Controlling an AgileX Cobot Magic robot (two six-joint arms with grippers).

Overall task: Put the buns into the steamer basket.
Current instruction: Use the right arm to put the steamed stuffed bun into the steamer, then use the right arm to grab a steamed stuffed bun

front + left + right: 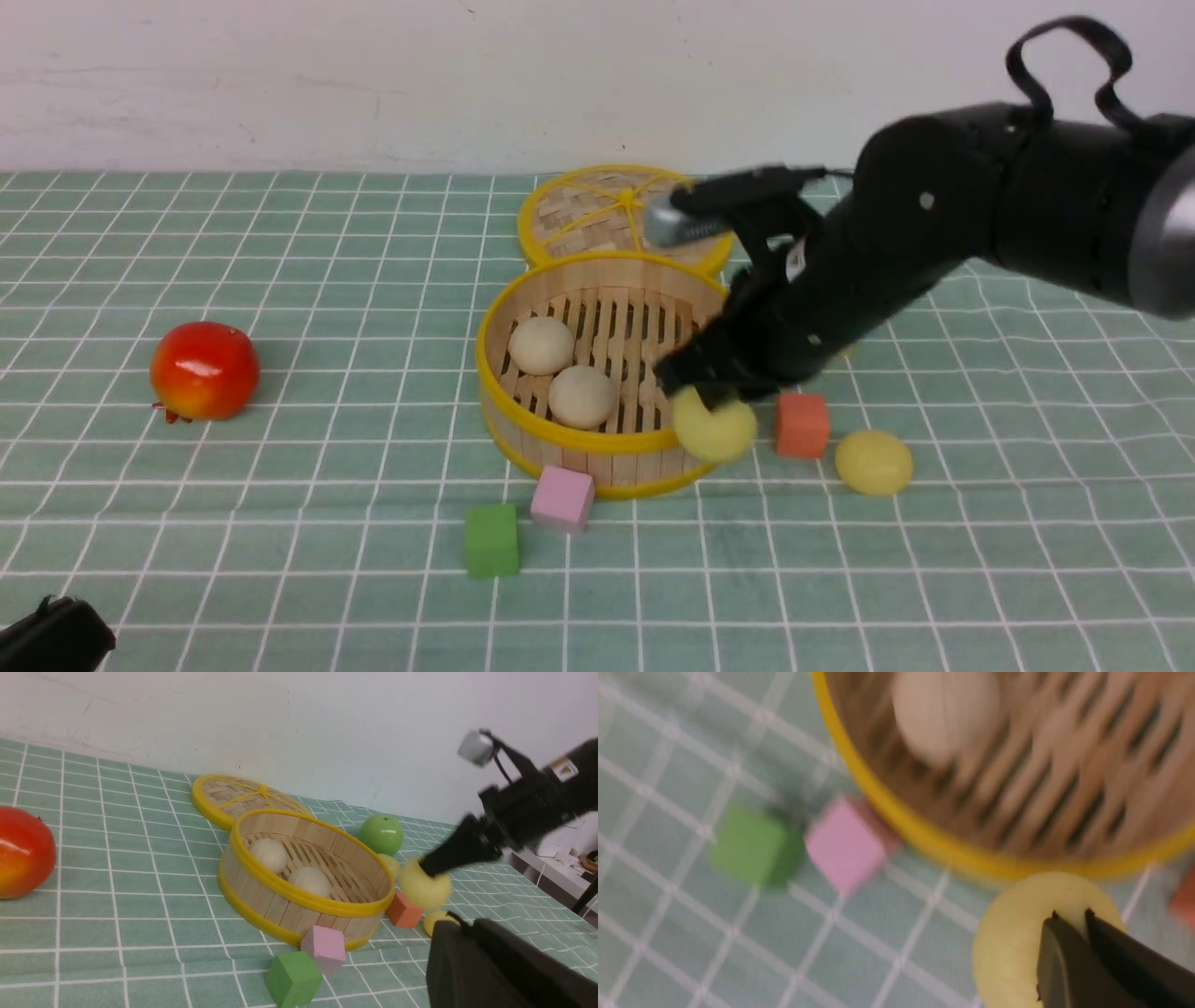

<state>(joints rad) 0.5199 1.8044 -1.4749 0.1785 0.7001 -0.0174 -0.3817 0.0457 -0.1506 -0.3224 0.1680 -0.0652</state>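
Two cubes sit lowest in the front view, a green cube [491, 539] and a pink cube [562, 497], the pink one just beside the near wall of the steamer basket [579, 457]. At the lower left corner only a dark piece of the left gripper [51, 639] is shown, so its opening cannot be told. Just right of the basket's near right rim, the held bun [717, 427] is pinched from above by the right gripper [707, 399], whose jaws are drawn narrow and pressed into its top. It appears to be lifted clear of the cloth, though the blurred wrist view leaves that unsure. Further right, an orange cube [801, 425] and a loose yellow bun [873, 462] lie on the cloth. The coming move is judged to turn on one relation: the basket floor lies left of and above the gripper in the frame, beyond the yellow rim, so the bun must be carried over it. Being round, the bun offers no long axis. Inside the basket a near beige bun [582, 395] and a far beige bun [541, 345] are already lodged. Higher up, the lid [597, 219] lies flat. In the left wrist view a third yellow bun [390, 864] is seen between the basket and a green apple [380, 834].
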